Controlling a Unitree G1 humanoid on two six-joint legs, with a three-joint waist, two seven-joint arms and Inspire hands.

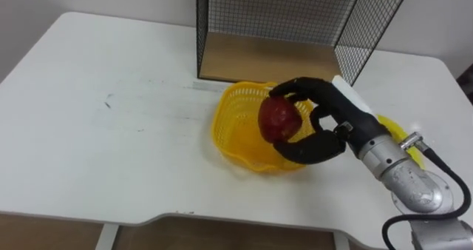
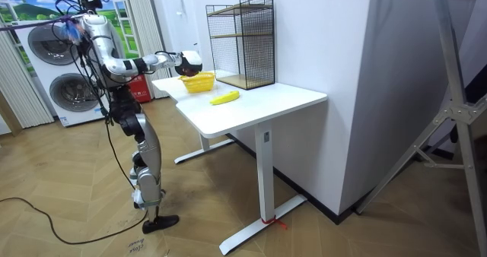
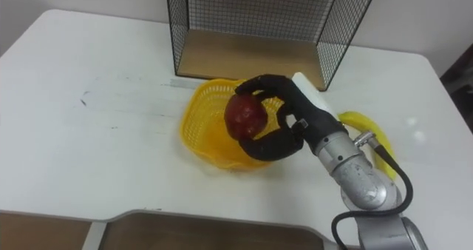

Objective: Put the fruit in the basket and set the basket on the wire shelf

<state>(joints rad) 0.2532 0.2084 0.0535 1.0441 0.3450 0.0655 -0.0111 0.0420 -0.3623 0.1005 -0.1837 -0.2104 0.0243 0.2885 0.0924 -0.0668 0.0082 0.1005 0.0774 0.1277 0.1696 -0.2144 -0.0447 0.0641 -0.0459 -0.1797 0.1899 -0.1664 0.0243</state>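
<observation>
Count on table (image 1: 111, 146): 1 basket, 1 apple, 1 banana, 1 wire shelf.

Basket (image 1: 225, 128): yellow, open-weave plastic, upright. It sits on the white tabletop just in front of the shelf's open side and does not touch it.

Apple (image 1: 279, 120): dark red. The right hand (image 1: 336, 106) holds it, with fingers curled over the top and far side and the thumb wrapped underneath. The apple is over the basket's interior, at about rim level towards the basket's right side. It does not rest on the basket floor or against the wall.

Banana (image 1: 392, 126): yellow, lying flat on the table to the right of the basket, outside it. The right wrist passes in front and hides part of it. The room view shows it whole, between the basket and the table's near edge.

Wire shelf (image 1: 295, 13): black mesh cage at the back of the table, with a wooden bottom board. Nothing lies on that board. The room view shows further wooden boards higher in the frame.

Robot stance, from the room view: it stands upright at the table's end on the room view's left, facing the table, with the right arm stretched forward over the basket.

Background, room view's left: 2 washing machines (image 2: 47, 48) behind the robot.
</observation>
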